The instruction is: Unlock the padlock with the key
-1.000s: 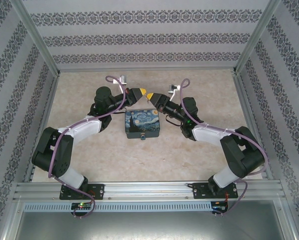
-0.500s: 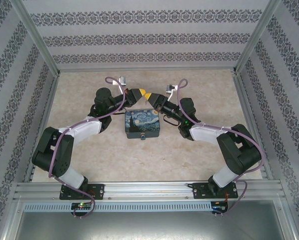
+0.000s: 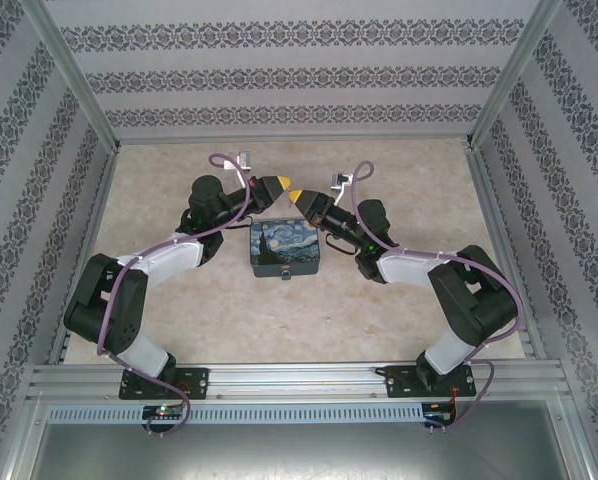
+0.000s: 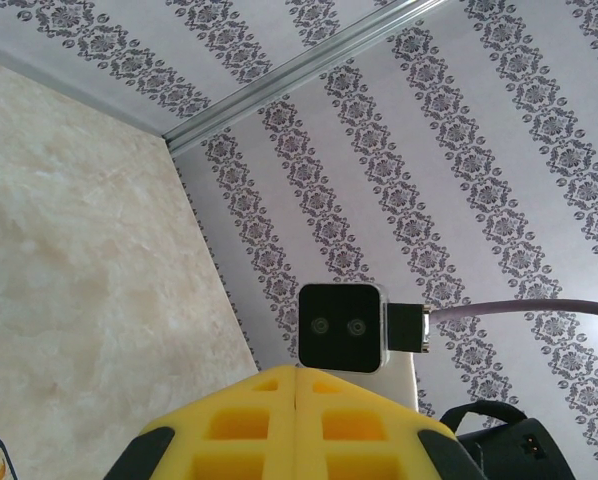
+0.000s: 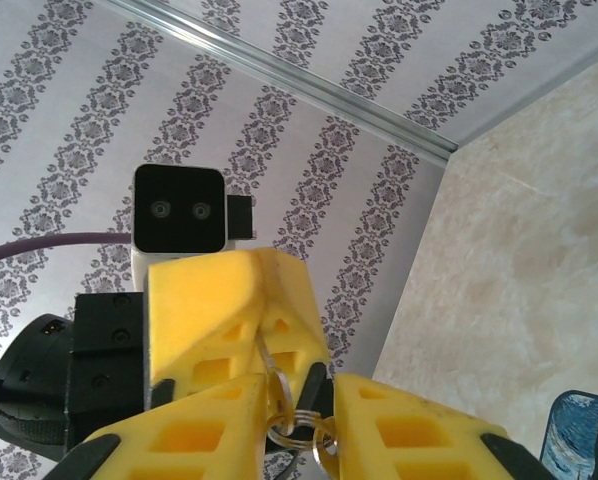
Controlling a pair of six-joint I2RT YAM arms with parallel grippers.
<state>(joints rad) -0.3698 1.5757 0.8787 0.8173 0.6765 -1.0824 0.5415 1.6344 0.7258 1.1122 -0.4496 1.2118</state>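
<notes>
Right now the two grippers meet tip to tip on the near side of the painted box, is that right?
No. The top external view shows the left gripper and the right gripper tip to tip on the far side of the painted box, not the near side.

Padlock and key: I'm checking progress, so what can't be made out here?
Padlock: top view, too small or hidden where the left gripper and right gripper meet.
Key: right wrist, a metal ring shows; any blade is covered by yellow fingers.
Left wrist: shut jaws hide anything held.
</notes>
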